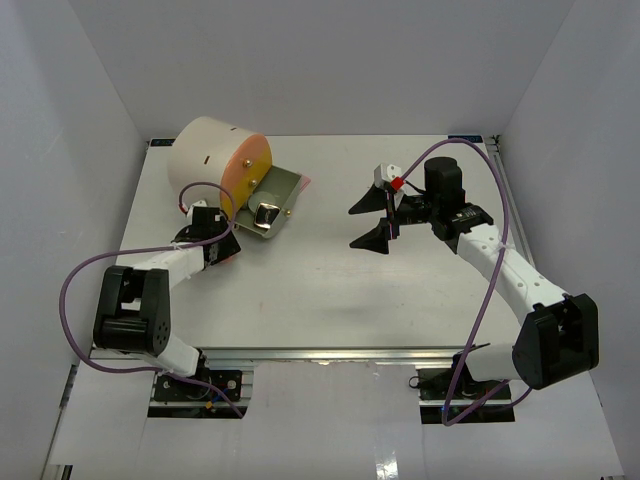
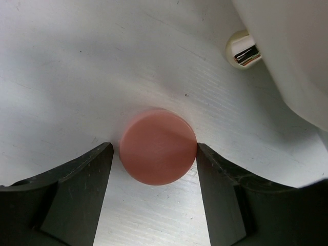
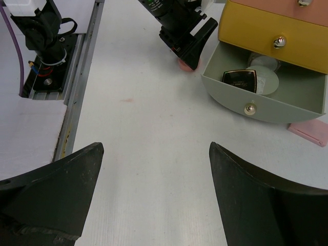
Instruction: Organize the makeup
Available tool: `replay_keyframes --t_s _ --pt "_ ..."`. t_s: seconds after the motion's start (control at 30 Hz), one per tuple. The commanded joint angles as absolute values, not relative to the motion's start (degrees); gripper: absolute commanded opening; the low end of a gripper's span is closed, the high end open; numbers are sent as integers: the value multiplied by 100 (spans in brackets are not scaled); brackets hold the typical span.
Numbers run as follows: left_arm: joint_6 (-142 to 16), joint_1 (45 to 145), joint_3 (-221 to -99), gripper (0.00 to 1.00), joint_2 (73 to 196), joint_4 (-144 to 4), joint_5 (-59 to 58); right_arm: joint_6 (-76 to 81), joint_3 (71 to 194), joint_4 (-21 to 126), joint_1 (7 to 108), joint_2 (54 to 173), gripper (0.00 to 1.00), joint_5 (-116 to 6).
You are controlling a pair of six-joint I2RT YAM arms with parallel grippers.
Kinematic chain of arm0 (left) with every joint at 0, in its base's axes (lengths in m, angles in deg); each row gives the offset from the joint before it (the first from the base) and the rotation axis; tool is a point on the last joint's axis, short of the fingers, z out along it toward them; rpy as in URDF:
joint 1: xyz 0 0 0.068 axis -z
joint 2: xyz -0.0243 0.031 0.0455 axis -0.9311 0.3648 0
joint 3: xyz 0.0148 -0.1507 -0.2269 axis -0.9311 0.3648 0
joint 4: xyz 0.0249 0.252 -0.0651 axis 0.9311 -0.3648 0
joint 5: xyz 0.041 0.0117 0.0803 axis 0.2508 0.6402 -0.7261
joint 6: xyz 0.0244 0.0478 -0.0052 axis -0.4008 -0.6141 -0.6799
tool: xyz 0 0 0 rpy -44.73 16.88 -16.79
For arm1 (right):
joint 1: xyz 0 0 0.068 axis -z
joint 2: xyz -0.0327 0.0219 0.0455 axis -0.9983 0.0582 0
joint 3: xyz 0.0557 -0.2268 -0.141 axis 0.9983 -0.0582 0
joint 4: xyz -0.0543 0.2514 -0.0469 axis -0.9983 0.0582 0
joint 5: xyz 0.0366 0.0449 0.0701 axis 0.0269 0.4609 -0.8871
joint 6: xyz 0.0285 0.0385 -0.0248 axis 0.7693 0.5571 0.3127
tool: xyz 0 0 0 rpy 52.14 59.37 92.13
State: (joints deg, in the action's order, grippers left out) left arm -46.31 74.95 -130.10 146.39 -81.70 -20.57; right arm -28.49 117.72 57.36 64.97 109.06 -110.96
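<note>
The table gives me plenty of room. The trouble is all on the left, beside the round cream drawer unit. Its bottom drawer stands pulled out, and my left arm is down just beside it. My right arm hovers well apart from all that, its jaws wide apart and holding nothing, so I expect no clash unless I send it toward the drawer too.

As far as I can tell, the left jaws are closing on the pink pad, one face at each side of its rim, and the pad lies flat on the table. It is low and round, so my worry is that it squirts out or tips as I lift. The drawer's knob is near, and a low carry could clip the drawer wall and shove it. Inside, the black-and-gold compact and the clear jar take up floor, so a careless drop could leave the pad perched on them.
</note>
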Motion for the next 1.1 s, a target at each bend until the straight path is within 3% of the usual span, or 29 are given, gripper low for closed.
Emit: replay_keyframes --t_s 0.0,0.1,0.17,0.27,0.5,0.73,1.07 --pt "-4769 7623 -13126 69 14794 -8394 -2269 -2819 11721 5514 6526 10937 90 -11254" --pt "-4774 7683 -13121 64 14771 -8441 -2391 -2810 11725 5514 6531 10937 90 -11257" --pt "-4734 7705 -13066 53 14682 -8457 -2439 -2810 11725 5513 6531 10936 90 -11275" --pt "-4616 7732 -12967 43 14371 -8510 -2414 -2810 11725 5514 6531 10929 90 -11275" --pt "-4352 8091 -12684 21 12930 -8755 -2276 -2810 11718 5514 6531 10931 90 -11293" --pt "-4285 9359 -12960 18 12071 -8893 -2756 -2828 11716 5509 6540 10968 90 -11240" --pt "-5490 9568 -15045 20 13818 -8753 -2802 -2819 11707 5514 6578 11025 90 -11178"
